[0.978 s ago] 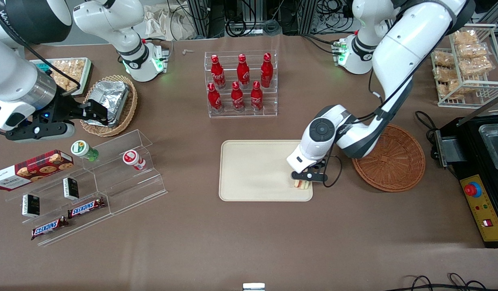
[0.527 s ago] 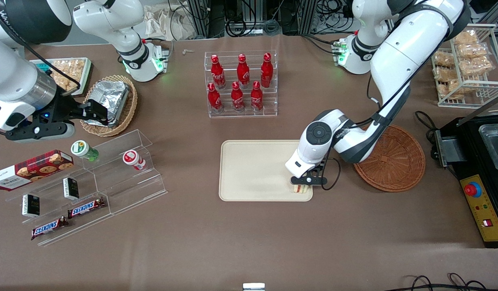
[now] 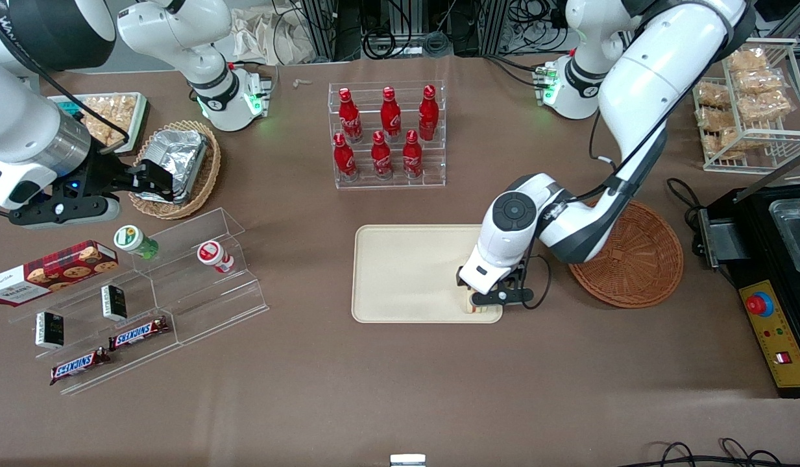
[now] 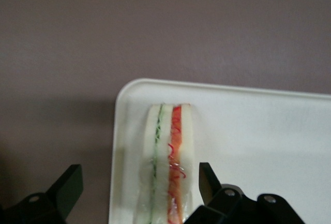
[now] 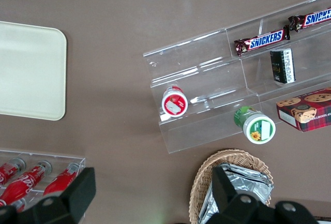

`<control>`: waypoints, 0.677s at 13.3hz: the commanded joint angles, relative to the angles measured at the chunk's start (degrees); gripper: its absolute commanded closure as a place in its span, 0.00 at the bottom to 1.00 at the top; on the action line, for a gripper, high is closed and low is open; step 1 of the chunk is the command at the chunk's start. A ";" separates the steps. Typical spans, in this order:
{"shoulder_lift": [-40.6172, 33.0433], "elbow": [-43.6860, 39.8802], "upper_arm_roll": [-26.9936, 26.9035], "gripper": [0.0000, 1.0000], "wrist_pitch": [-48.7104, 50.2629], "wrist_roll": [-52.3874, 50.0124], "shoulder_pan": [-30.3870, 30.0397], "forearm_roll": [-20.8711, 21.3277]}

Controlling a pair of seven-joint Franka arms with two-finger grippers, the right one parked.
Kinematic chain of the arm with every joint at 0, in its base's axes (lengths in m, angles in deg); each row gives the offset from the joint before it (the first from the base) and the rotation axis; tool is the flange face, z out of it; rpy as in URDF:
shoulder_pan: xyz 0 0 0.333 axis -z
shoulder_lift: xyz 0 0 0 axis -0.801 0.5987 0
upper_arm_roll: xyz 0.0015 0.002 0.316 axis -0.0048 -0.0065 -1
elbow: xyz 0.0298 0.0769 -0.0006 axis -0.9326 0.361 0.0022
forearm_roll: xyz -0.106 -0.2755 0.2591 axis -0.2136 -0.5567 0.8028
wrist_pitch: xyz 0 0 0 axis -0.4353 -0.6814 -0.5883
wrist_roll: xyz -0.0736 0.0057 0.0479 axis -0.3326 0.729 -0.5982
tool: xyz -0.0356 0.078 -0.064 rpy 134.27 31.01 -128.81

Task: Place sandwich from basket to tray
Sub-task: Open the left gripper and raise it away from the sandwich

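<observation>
The sandwich [image 4: 170,157] stands on its edge on the cream-white tray [image 4: 258,131], close to the tray's rounded corner, with its green and red filling lines showing. My left gripper [image 4: 137,182] is open, with one black finger on each side of the sandwich and a gap on both sides. In the front view the gripper [image 3: 481,301] is low over the tray's [image 3: 406,272] corner nearest the camera and the basket, and the sandwich [image 3: 476,309] peeks out under it. The dark wicker basket [image 3: 633,259] lies beside the tray, with nothing showing in it.
A clear rack of red bottles [image 3: 388,133] stands farther from the camera than the tray. Clear shelves with snacks [image 3: 133,298] and a tan basket with foil [image 3: 176,165] lie toward the parked arm's end. A black machine [image 3: 773,285] sits by the dark basket.
My gripper has opened and moved up a little, leaving the sandwich at the tray's near corner. The arm's wrist has turned slightly.
</observation>
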 commanded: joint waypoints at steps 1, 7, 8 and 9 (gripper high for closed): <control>-6.47 -2.05 0.36 0.00 8.84 -0.45 -0.41 -4.90; -21.58 -1.45 -7.60 0.00 17.20 14.01 -3.67 -21.49; -23.96 -1.27 -11.21 0.00 17.56 19.36 -3.58 -24.93; -25.81 -1.01 -15.07 0.00 18.43 25.07 -3.32 -27.40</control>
